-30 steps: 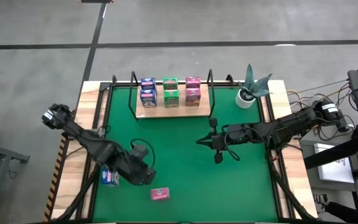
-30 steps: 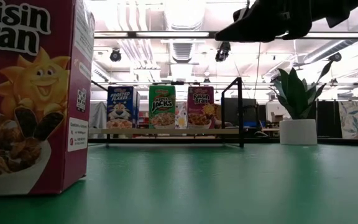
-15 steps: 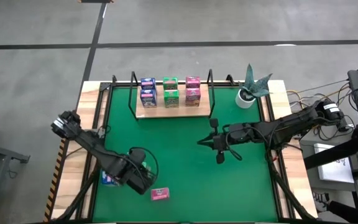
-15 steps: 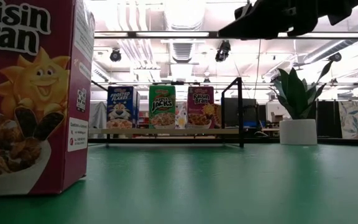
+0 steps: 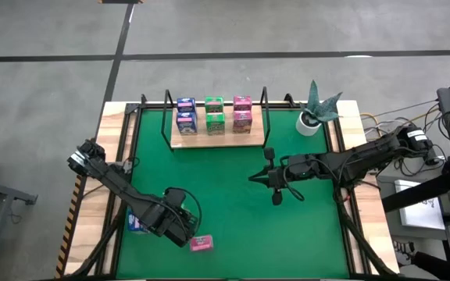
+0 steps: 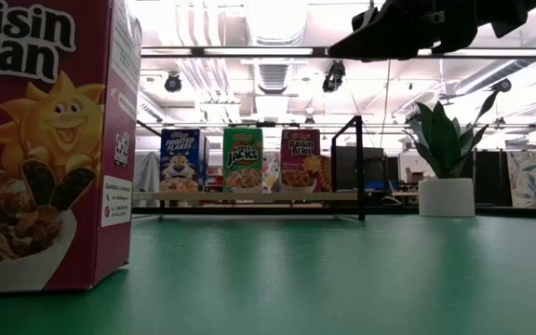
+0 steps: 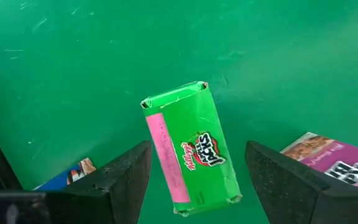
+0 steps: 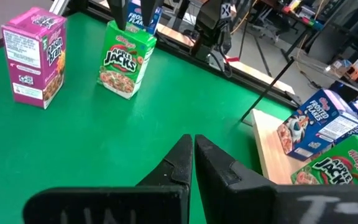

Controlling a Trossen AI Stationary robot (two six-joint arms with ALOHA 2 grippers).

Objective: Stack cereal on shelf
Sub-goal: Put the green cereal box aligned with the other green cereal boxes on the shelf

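Observation:
A green cereal box (image 7: 191,149) stands upright on the green mat near the table's front left. My left gripper (image 7: 197,147) points down over it, open, with one finger on either side and a gap to each. In the right wrist view those fingers (image 8: 122,9) hang just above the green box (image 8: 126,59). A pink box (image 5: 201,244) stands to its right and a blue box (image 5: 137,224) to its left. The shelf (image 5: 216,139) at the far side bears several boxes. My right gripper (image 5: 256,178) hovers shut over the mat's middle right.
A potted plant (image 5: 311,117) stands at the far right, beside the shelf's black rod frame (image 5: 265,117). The pink box (image 6: 45,140) fills the left of the low view. Bare green mat (image 5: 233,203) lies between the two arms and in front of the shelf.
My left gripper has sunk and has tipped to point more steeply down. The boxes on the mat and my right arm have kept still.

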